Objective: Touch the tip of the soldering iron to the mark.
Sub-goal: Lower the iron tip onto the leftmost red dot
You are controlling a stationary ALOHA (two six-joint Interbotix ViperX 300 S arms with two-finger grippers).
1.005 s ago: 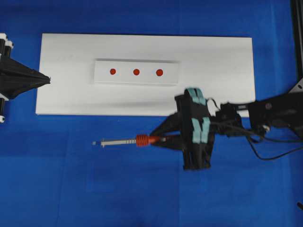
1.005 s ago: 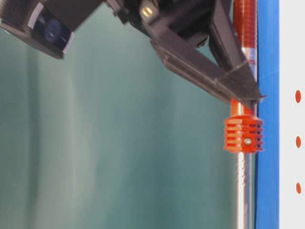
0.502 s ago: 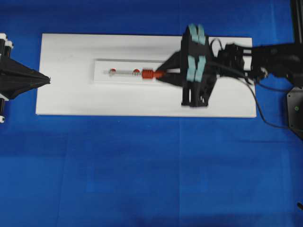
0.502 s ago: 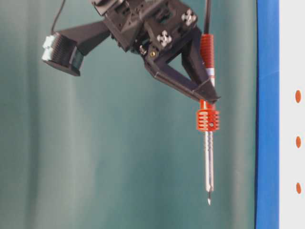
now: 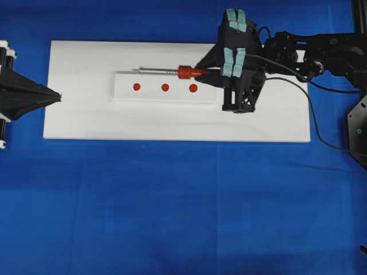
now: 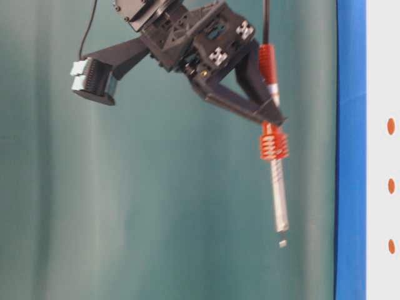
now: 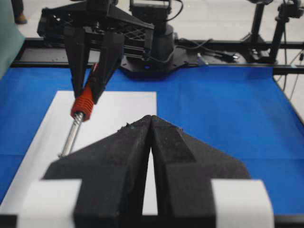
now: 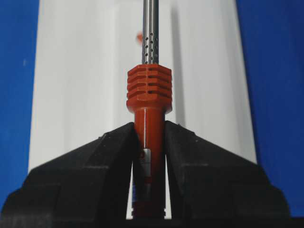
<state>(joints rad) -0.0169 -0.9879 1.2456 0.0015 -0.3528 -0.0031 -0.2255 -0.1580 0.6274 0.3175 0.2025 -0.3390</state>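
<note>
My right gripper (image 5: pixel 198 71) is shut on the red-orange handle of the soldering iron (image 5: pixel 184 72). It holds the iron level, with the silver shaft pointing left along the far edge of the white strip (image 5: pixel 152 94). The tip lies beyond the left-most dot and is not on the mark (image 5: pixel 165 87), the middle red dot. In the table-level view the iron (image 6: pixel 275 181) hangs apart from the mark (image 6: pixel 391 185). The right wrist view shows the jaws clamped on the handle (image 8: pixel 149 137). My left gripper (image 5: pixel 57 96) is shut and empty at the board's left edge.
The strip lies on a white board (image 5: pixel 74 114) on a blue cloth. The iron's black cord (image 5: pixel 304 97) trails right from the gripper over the board's right end. A black frame post (image 5: pixel 360 46) stands at the right edge.
My right gripper carried the iron from the blue cloth in front of the board, over the row of dots, to the strip's far edge. The left arm has not moved.
</note>
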